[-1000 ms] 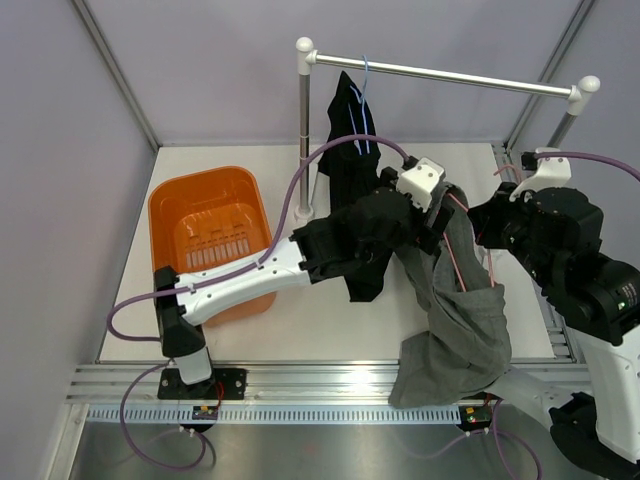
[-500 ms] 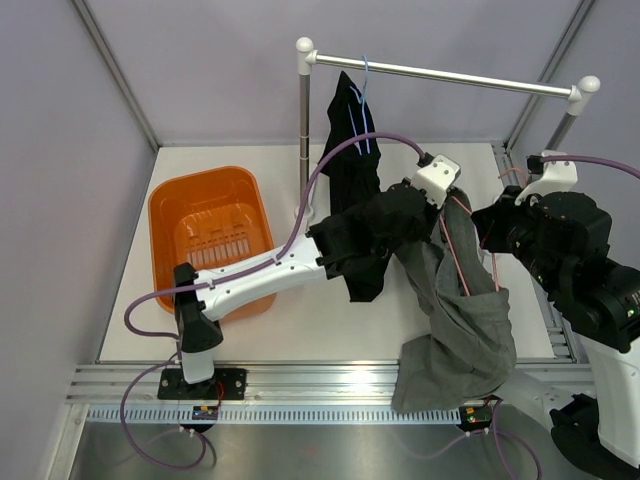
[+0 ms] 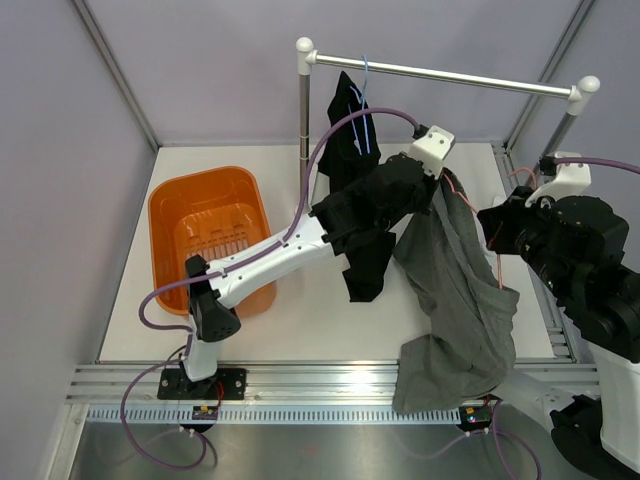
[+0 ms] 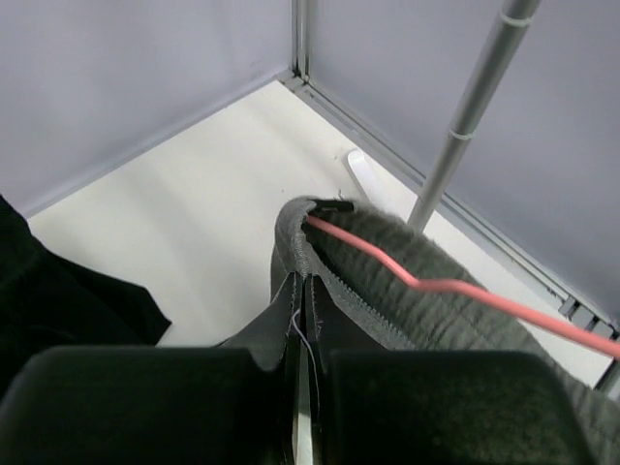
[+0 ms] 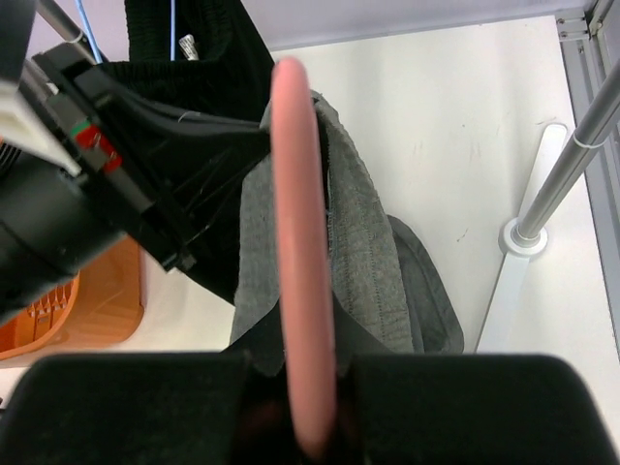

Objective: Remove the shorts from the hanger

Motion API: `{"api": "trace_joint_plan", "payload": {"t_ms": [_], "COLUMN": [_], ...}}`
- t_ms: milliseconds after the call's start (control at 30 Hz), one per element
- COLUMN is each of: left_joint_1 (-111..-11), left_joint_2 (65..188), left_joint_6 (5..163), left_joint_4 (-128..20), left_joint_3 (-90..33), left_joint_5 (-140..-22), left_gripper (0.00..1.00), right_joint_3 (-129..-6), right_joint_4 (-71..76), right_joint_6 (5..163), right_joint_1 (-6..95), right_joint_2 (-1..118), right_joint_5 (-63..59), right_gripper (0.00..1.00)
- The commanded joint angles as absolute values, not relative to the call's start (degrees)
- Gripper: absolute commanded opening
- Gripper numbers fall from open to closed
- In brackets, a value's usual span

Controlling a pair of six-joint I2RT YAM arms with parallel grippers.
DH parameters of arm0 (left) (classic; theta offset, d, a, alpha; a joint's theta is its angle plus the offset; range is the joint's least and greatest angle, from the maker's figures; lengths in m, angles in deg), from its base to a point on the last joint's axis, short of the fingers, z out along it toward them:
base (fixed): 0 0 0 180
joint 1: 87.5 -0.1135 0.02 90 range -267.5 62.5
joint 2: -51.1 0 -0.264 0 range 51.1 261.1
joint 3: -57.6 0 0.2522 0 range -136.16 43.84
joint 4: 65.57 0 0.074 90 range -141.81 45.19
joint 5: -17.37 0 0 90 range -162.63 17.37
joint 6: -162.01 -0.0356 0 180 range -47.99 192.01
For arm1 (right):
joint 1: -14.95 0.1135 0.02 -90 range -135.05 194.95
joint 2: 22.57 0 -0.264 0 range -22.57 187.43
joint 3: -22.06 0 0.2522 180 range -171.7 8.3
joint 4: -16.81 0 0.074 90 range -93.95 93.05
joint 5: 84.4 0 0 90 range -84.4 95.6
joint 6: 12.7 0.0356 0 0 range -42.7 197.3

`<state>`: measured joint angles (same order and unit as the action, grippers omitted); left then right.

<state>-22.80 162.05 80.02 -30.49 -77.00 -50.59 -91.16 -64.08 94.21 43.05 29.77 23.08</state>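
Observation:
The grey shorts (image 3: 455, 300) hang limp on a pink hanger (image 5: 300, 174), their lower part draped over the table's front rail. My left gripper (image 4: 302, 283) is shut on the edge of their waistband (image 4: 334, 262), just beside the hanger's wire (image 4: 455, 286). From the right, my right gripper (image 5: 302, 354) is shut on the pink hanger. In the top view the left gripper (image 3: 436, 188) and right gripper (image 3: 492, 222) stand close together above the table. The black shorts (image 3: 352, 130) hang on a blue hanger (image 3: 365, 100) from the rail.
An orange basket (image 3: 205, 225) sits at the table's left. A metal clothes rail (image 3: 450, 75) spans the back on two posts (image 3: 304, 130); one post's foot (image 5: 526, 237) is near the grey shorts. Purple cables loop over both arms.
The left gripper has shut on the grey waistband and drawn it up and toward the back. The right arm has shifted slightly to the right with the hanger.

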Motion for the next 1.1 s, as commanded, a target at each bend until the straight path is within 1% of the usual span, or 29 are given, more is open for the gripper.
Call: {"api": "trace_joint_plan", "payload": {"t_ms": [0, 433, 767, 967, 1067], "left_joint_1": [-25.1, -29.2, -33.4, -33.5, -32.8], "left_joint_2": [164.4, 169.5, 171.9, 173.1, 170.9], "left_joint_6": [79.8, 80.4, 80.8, 80.6, 81.0], "left_joint_4": [-31.6, -30.8, -29.7, -29.7, -31.1], "left_joint_3": [-82.1, -86.1, -89.0, -88.7, -85.5], "left_joint_5": [-50.1, -50.8, -52.7, -56.1, -57.7], "left_gripper": [0.0, 0.0, 0.0, 0.0, 0.0], "right_joint_3": [-93.6, -95.2, -93.8, -93.6, -93.1], "right_joint_4": [-64.7, -66.7, -66.7, -65.4, -65.0], "right_joint_6": [94.2, 94.4, 94.4, 93.9, 93.7], "right_joint_1": [43.5, 43.5, 43.5, 43.5, 43.5], "right_joint_2": [28.6, 26.9, 25.5, 24.9, 25.5], "right_joint_5": [22.2, 21.0, 19.1, 18.5, 20.3], "right_gripper": [0.0, 0.0, 0.0, 0.0, 0.0]}}
